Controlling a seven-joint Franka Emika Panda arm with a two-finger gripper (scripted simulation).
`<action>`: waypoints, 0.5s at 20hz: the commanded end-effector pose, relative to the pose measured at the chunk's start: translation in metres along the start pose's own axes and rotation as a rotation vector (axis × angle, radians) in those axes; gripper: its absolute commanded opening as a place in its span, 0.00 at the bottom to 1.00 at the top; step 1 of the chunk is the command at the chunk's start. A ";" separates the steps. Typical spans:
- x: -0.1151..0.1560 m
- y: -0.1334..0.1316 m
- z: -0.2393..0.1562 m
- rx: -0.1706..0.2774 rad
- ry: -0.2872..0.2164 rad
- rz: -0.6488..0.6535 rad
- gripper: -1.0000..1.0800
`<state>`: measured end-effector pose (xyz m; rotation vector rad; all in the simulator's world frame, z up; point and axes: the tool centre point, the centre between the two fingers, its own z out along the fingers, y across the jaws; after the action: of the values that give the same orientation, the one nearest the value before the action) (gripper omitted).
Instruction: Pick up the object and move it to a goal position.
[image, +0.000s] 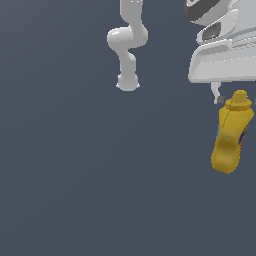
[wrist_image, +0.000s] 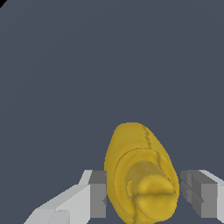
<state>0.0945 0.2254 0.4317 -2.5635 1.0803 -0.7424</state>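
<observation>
One yellow squeeze bottle is all that shares this scene with the arm, and it sits at the exterior view's right, cap up and body curving downward beneath the white hand of the robot, a strip of red and blue label just peeking along its right edge. The gripper is right over it: in the wrist view the bottle fills the space between the two grey fingers, cap pointing at the camera, one pad on either side. Jaws are spread, and there's a thin sliver of gap visible only between the right pad and the yellow body; the left pad meets the bottle, which is held between the two. In the exterior view only one slim finger shows, just beside the cap, with the other almost wholly cut off by the picture's right edge. Further back, toward the top centre of that view, the arm's white links and base stand well apart from the bottle. Plain dark grey floor all around, nothing lying between the fingers and the bottle.
</observation>
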 end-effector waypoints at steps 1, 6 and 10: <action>0.006 -0.004 -0.006 0.010 0.005 0.002 0.00; 0.020 -0.008 -0.009 0.011 0.005 0.001 0.00; 0.028 -0.010 -0.010 0.011 0.005 0.001 0.00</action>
<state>0.1090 0.2125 0.4450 -2.5632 1.0810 -0.7419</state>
